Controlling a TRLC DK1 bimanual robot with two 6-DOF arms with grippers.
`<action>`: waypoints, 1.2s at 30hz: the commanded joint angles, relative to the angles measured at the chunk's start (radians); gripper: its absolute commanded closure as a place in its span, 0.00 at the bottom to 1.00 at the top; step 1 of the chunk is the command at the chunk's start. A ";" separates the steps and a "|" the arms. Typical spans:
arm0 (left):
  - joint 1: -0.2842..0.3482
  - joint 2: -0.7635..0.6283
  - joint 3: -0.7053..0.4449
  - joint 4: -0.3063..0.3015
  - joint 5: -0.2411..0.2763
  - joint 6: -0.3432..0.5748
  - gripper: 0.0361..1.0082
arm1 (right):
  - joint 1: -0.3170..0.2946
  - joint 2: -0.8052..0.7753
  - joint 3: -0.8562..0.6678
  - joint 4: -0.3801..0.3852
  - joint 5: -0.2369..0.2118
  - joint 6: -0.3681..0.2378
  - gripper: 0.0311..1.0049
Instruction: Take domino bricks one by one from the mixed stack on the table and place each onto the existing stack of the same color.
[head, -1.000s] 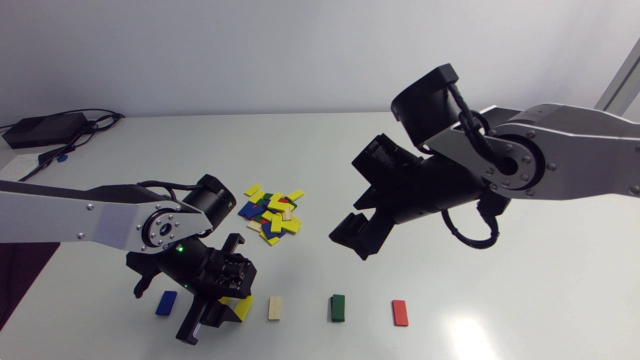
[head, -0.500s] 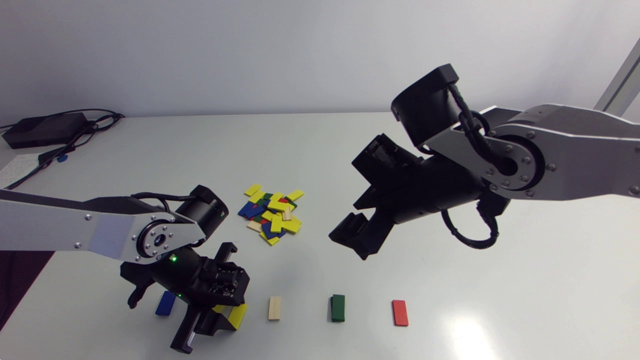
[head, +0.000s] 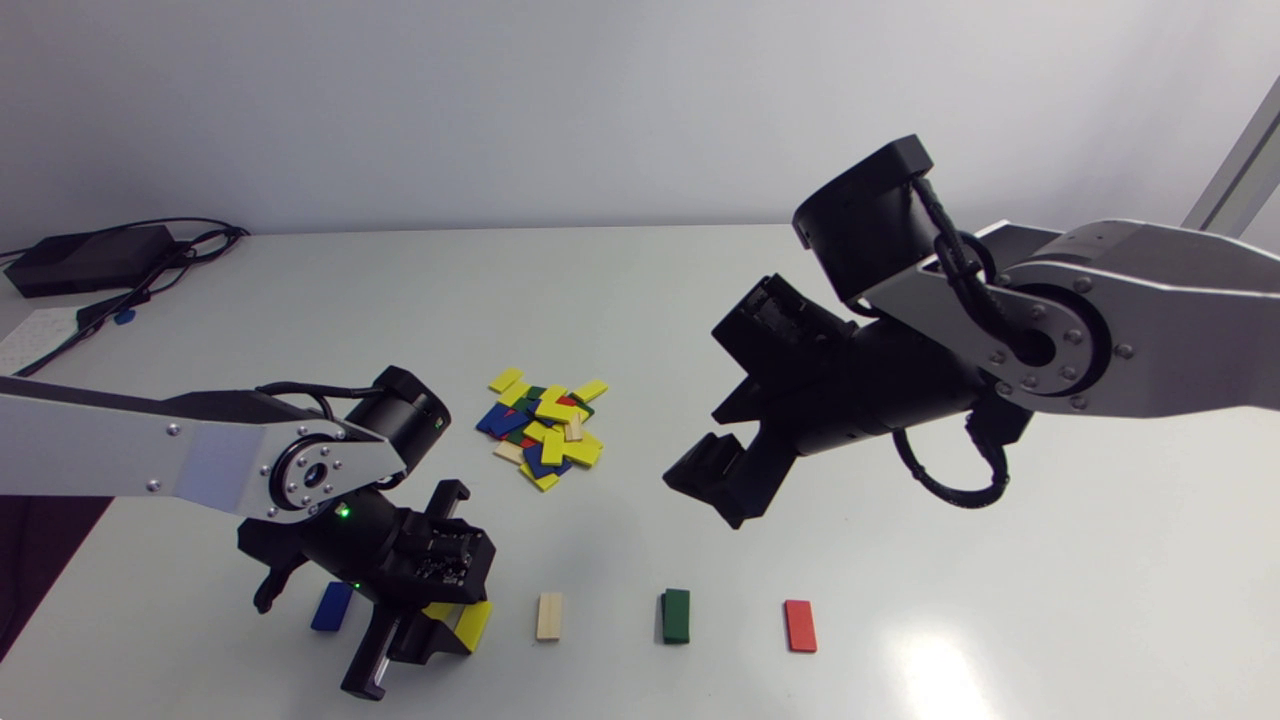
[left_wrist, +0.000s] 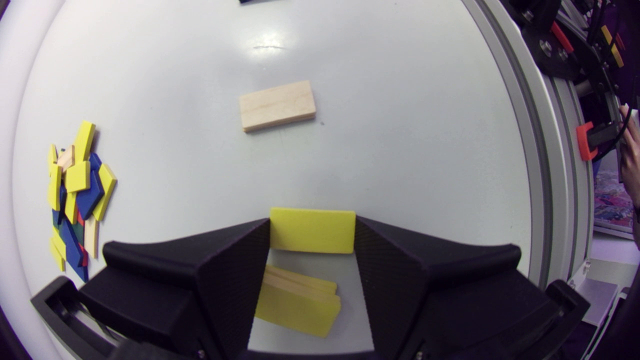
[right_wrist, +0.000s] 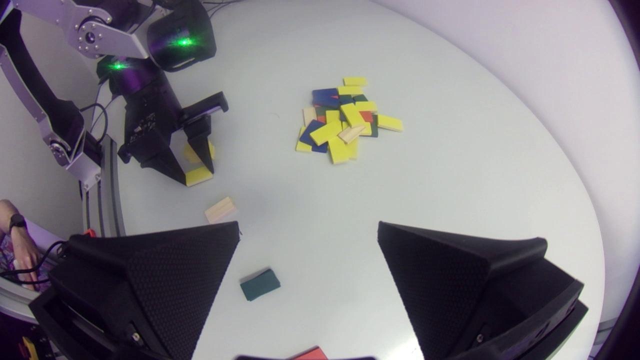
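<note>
The mixed pile of domino bricks (head: 545, 430) lies mid-table, also in the left wrist view (left_wrist: 75, 190) and the right wrist view (right_wrist: 342, 117). My left gripper (head: 450, 635) is shut on a yellow brick (left_wrist: 312, 230), held flat just above the yellow stack (left_wrist: 300, 302), which lies under and between the fingers. Along the front stand a blue brick (head: 332, 605), a natural wood brick (head: 549, 615), a green stack (head: 676, 615) and a red brick (head: 800, 625). My right gripper (head: 715, 480) hovers open and empty, to the right of the pile and high over the green stack (right_wrist: 260, 285).
A black box with cables (head: 85, 260) sits at the far back left corner. The row of colour stacks runs close to the table's front edge (left_wrist: 537, 200). Bare tabletop (head: 1050, 520) stretches to the right under my right arm.
My left gripper has carried the yellow brick a little leftward and settled over the yellow stack. My right arm has shifted slightly to the right, still open.
</note>
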 joint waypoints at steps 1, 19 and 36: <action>0.015 0.044 -0.005 0.018 -0.021 0.001 0.79 | -0.009 -0.009 -0.033 0.003 -0.002 0.005 0.04; 0.042 0.078 0.010 0.018 -0.030 0.029 0.79 | -0.021 0.019 -0.023 0.018 -0.005 -0.002 0.04; 0.062 0.043 -0.031 0.004 -0.039 0.041 0.79 | -0.021 0.016 -0.028 0.020 -0.005 -0.004 0.04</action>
